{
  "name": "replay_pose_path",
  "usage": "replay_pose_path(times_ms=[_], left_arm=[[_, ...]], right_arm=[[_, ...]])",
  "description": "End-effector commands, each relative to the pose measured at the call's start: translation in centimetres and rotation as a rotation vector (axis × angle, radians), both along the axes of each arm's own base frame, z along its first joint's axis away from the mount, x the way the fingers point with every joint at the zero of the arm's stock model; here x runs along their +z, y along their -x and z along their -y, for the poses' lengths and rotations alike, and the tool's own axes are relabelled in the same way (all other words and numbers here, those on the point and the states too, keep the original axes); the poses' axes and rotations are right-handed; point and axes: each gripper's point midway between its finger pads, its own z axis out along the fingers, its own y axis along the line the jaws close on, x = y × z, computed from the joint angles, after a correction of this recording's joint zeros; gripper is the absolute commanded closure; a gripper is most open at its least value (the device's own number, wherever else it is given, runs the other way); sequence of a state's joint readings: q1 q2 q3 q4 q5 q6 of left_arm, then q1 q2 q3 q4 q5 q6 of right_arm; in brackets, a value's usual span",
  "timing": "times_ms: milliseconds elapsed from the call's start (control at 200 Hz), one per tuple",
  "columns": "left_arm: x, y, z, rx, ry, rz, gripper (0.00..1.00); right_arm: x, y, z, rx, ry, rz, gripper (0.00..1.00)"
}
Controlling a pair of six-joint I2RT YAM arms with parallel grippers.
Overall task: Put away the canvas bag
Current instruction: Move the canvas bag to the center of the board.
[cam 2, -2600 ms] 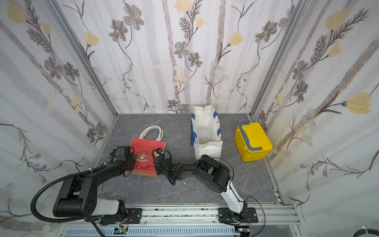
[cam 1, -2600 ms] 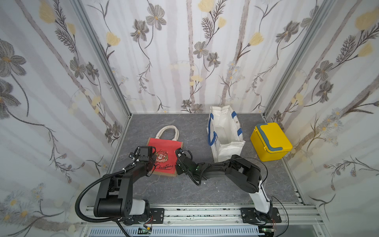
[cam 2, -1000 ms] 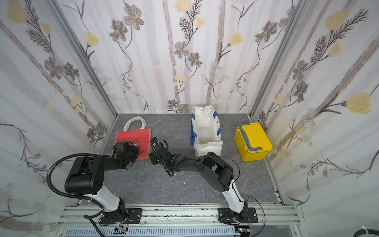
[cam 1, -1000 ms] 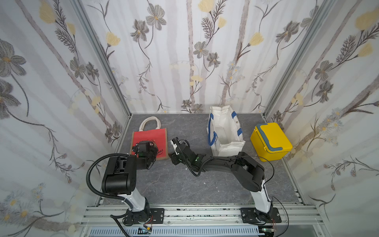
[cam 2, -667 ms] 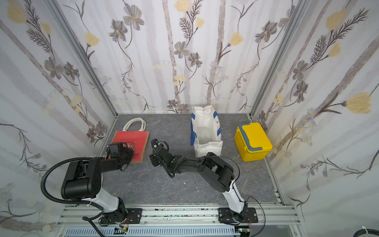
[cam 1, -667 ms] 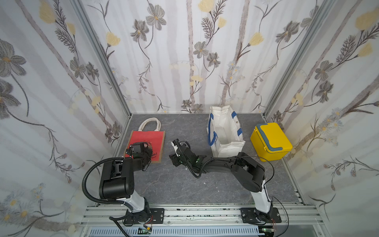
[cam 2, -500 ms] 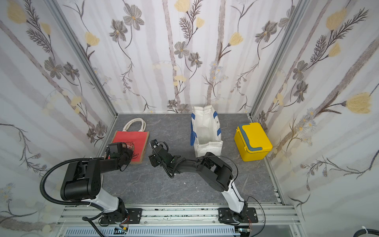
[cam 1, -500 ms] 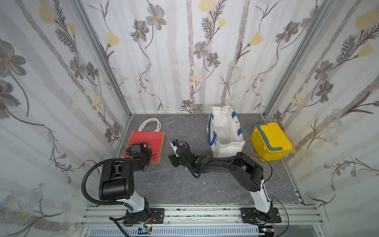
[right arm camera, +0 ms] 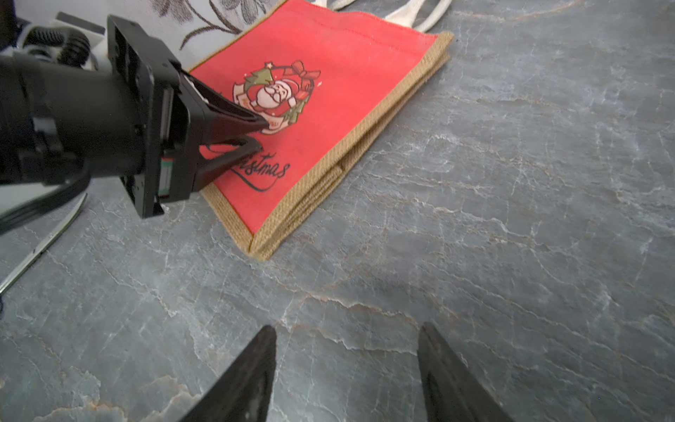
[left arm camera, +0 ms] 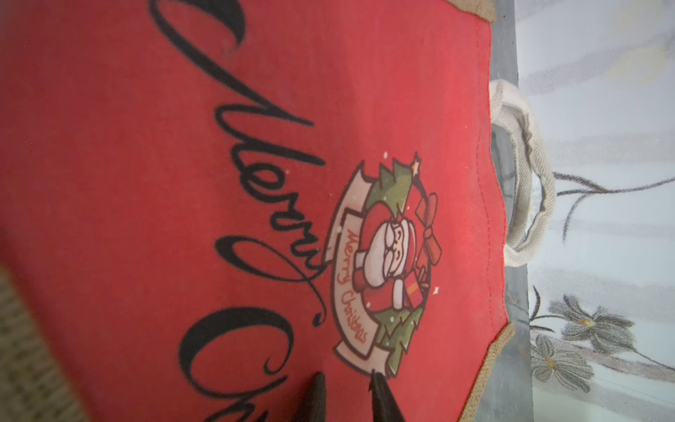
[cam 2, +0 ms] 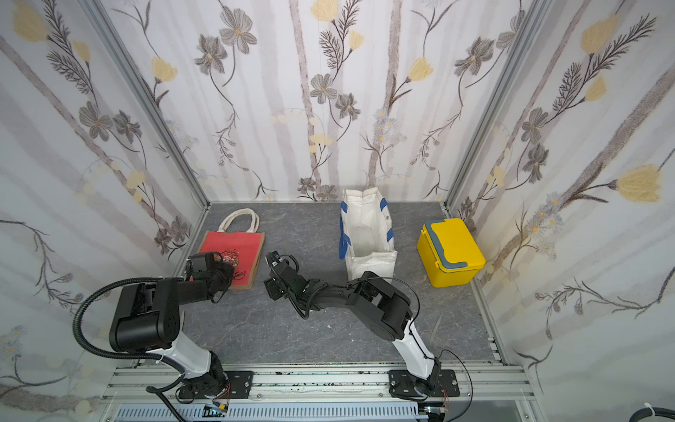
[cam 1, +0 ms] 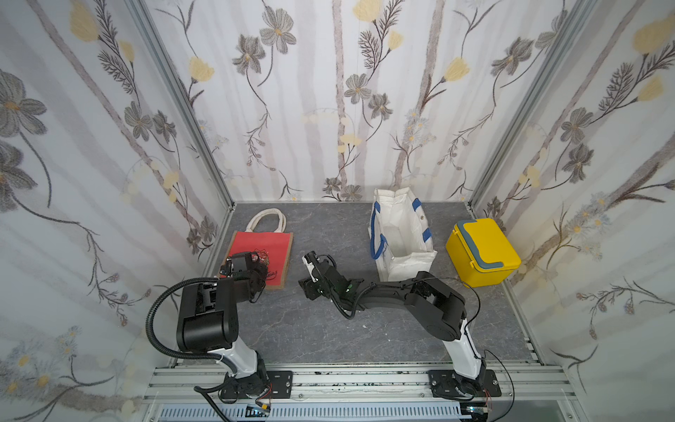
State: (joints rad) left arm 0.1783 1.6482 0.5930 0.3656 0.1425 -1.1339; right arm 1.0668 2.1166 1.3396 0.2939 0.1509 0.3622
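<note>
A red canvas bag (cam 1: 263,244) with burlap trim, Santa print and cream handles lies flat along the left edge of the grey worktop (cam 1: 328,329).

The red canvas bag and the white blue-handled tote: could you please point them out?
Red canvas bag (cam 1: 268,243): in a top view, red front panel.
White blue-handled tote (cam 1: 407,265): in a top view, near outer wall.
</note>
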Motion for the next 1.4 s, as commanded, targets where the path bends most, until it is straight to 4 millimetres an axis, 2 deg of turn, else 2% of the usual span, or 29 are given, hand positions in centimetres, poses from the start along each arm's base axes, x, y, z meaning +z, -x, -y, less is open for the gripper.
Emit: replay_pose_path(times_ms=[0,65,225,310,370,430,470,490,580,704,749,809,869,884,899,944,1119,1289,1394], left_arm=[[-2.3,2.1,0.2,0.054,0.057,-0.119,0.74],[-2.1,2.0,-0.1,0.062,0.048,-0.109,0.74],[-1.8,1.6,0.8,0.023,0.079,-0.083,0.72],[-1.1,1.7,0.6,0.025,0.057,-0.071,0.70],[0.2,1.4,0.8,0.007,0.054,-0.035,0.62],[1.6,1.4,0.9,-0.003,0.047,-0.010,0.48],[2.5,1.4,0.9,-0.005,0.037,0.007,0.41],[3.1,1.4,0.8,-0.003,0.030,0.017,0.38],[5.8,1.5,0.1,0.011,-0.024,0.060,0.23],[11.0,1.6,0.0,-0.010,-0.089,0.189,0.02],[13.1,1.8,0.2,-0.033,-0.120,0.262,0.00],[16.0,2.0,1.0,-0.092,-0.154,0.374,0.00],[17.7,2.5,2.2,-0.152,-0.158,0.470,0.00],[18.2,2.6,2.5,-0.171,-0.158,0.495,0.00],[18.6,2.7,2.9,-0.191,-0.158,0.521,0.00],[19.7,3.1,4.2,-0.253,-0.145,0.588,0.00],[21.5,4.7,8.4,-0.403,-0.084,0.670,0.00],[23.3,6.0,14.0,-0.567,-0.074,0.740,0.00],[24.5,6.3,16.5,-0.639,-0.076,0.768,0.00]], right_arm=[[1.2,0.0,-0.1,-0.010,-0.038,0.012,0.38],[1.5,0.1,0.2,-0.013,-0.038,0.016,0.38],[2.4,0.1,0.8,-0.024,-0.039,0.034,0.38],[3.3,0.2,0.9,-0.024,-0.043,0.049,0.36],[4.2,0.2,1.1,-0.023,-0.046,0.064,0.30],[5.5,0.2,1.3,-0.027,-0.053,0.091,0.19],[6.7,0.2,1.5,-0.035,-0.062,0.114,0.09],[7.3,0.2,1.6,-0.034,-0.069,0.125,0.00],[10.4,0.5,2.1,-0.023,-0.090,0.171,0.00],[14.3,0.9,3.9,-0.059,-0.092,0.245,0.00],[15.7,1.1,4.8,-0.078,-0.093,0.278,0.00],[17.4,1.4,6.2,-0.105,-0.099,0.306,0.00],[19.0,1.6,7.8,-0.142,-0.109,0.327,0.00],[18.8,1.6,8.1,-0.147,-0.099,0.326,0.00],[20.1,1.8,8.8,-0.156,-0.121,0.337,0.00],[21.1,2.2,10.1,-0.170,-0.135,0.349,0.00],[23.0,2.8,14.9,-0.233,-0.123,0.365,0.00],[24.7,3.2,19.5,-0.340,-0.127,0.398,0.00],[25.3,2.9,22.3,-0.392,-0.150,0.395,0.00]])
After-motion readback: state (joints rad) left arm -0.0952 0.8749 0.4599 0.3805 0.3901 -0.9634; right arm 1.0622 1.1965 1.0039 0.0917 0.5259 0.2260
